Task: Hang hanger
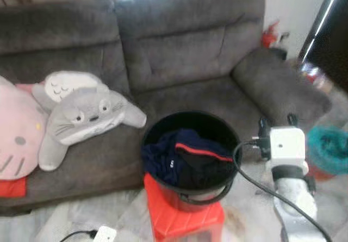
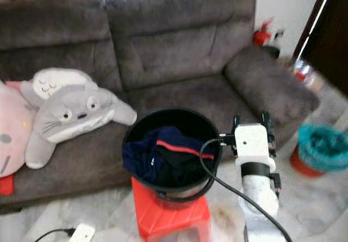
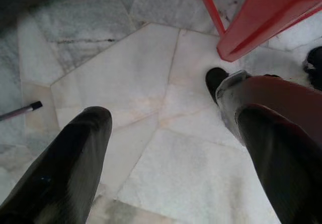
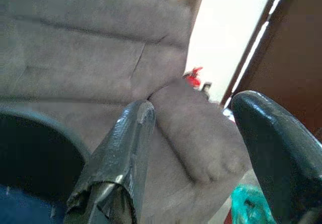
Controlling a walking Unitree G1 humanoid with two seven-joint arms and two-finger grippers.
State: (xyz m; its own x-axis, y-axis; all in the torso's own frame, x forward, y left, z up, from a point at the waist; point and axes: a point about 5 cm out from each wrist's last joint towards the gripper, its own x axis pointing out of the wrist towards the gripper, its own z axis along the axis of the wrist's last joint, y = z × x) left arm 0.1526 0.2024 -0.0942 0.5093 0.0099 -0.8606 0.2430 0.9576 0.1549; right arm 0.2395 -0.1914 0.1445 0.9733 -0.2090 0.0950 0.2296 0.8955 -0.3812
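Grey fabric sofa [image 1: 179,51] stretches across the upper half of the head views, its right armrest running toward the upper right of the frame. At the left of the seat lie a grey and white soft toy with whiskers [image 1: 81,114] and, at the left edge, part of a pink plush cushion [image 1: 13,138]. In the lower middle, a round black bucket [image 1: 190,196] stands on a red plastic stool [image 1: 185,220] just in front of the sofa. Dark navy clothing with a thin red stripe [image 1: 187,157] is heaped inside the bucket. No hanger can be made out in any view; whether one lies among the clothes cannot be told.

At the lower right, the right gripper [image 4: 193,148] is raised just beside the bucket's right rim, carried on a silver arm with a white wrist block [image 1: 287,147] and a black cable [image 1: 255,182]. Its two black fingers [image 4: 274,143] stand apart and hold nothing, pointing at the sofa armrest. A teal-lined bin [image 1: 329,149] sits at the right edge on pale marble floor [image 3: 151,108].

The left gripper [image 3: 171,148] hangs low over the floor near a stool leg, its fingers [image 3: 75,158] spread and empty.
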